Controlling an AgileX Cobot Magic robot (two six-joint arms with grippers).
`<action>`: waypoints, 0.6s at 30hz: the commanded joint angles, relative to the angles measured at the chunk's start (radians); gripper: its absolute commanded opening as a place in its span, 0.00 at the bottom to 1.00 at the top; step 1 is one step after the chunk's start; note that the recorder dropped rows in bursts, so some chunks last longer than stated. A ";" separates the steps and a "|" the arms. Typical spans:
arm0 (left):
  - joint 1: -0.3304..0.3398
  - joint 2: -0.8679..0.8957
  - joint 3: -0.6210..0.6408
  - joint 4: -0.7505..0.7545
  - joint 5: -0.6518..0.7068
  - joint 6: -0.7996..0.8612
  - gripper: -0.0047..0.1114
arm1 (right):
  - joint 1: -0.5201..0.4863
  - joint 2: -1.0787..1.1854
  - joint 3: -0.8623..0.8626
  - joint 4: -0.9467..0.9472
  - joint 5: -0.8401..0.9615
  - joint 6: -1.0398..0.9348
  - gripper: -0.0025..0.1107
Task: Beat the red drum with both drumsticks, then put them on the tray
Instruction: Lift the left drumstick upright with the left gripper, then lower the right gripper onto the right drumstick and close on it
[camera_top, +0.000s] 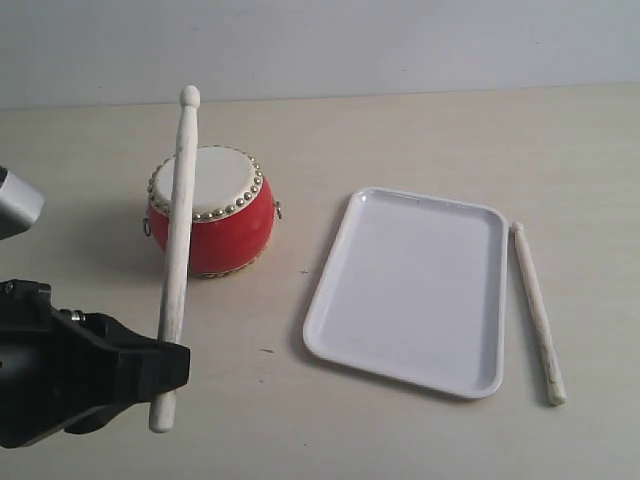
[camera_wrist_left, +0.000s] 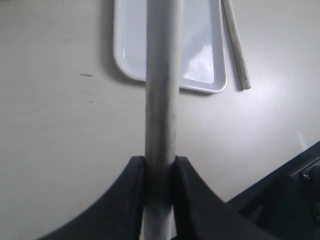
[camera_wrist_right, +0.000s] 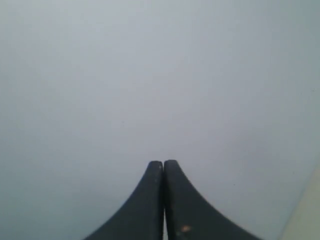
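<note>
Exterior looks down — left wrist shares the tray (camera_top: 410, 290) (right: blank grey).

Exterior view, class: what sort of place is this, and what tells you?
Probably a robotics lab bench: a pale table against a plain wall, with black fingers clamping a drumstick by a toy red drum.

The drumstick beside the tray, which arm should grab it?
Right: the loose drumstick lies on that side, the right pincer is empty, and the left pincer grips the other drumstick.
</note>
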 joint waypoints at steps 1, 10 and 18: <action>-0.004 -0.003 0.003 -0.007 -0.016 0.078 0.04 | -0.006 0.160 -0.139 -0.256 0.363 -0.018 0.02; -0.004 -0.003 0.003 -0.007 -0.007 0.180 0.04 | -0.006 1.173 -0.615 -0.418 1.124 -0.616 0.09; -0.004 -0.003 0.003 -0.007 -0.022 0.194 0.04 | -0.006 1.502 -0.631 -0.342 0.959 -0.654 0.38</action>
